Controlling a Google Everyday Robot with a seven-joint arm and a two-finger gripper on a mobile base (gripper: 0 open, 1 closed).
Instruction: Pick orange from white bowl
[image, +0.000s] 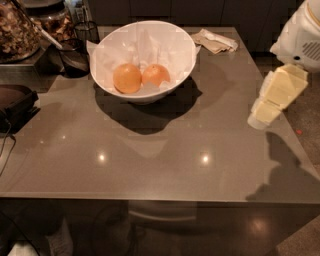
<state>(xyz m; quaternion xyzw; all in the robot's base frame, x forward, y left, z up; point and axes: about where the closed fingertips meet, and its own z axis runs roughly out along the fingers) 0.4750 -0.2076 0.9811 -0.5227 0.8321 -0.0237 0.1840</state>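
At table's right edge, camera view: gripper (267, 107) hangs well apart from white bowl (186, 50); it's open. Target orange (156, 75) sits in bowl, just right of paler fruit (127, 78). Nothing done yet, I'd say: reach, grasp, lift all remain.

We see a glossy grey-brown surface (150, 170), two light glints (101, 157) near its front edge, dark cabinets (240, 15) behind its far edge, speckled floor (306, 125) past its right edge, where the gripper (264, 115) hangs.
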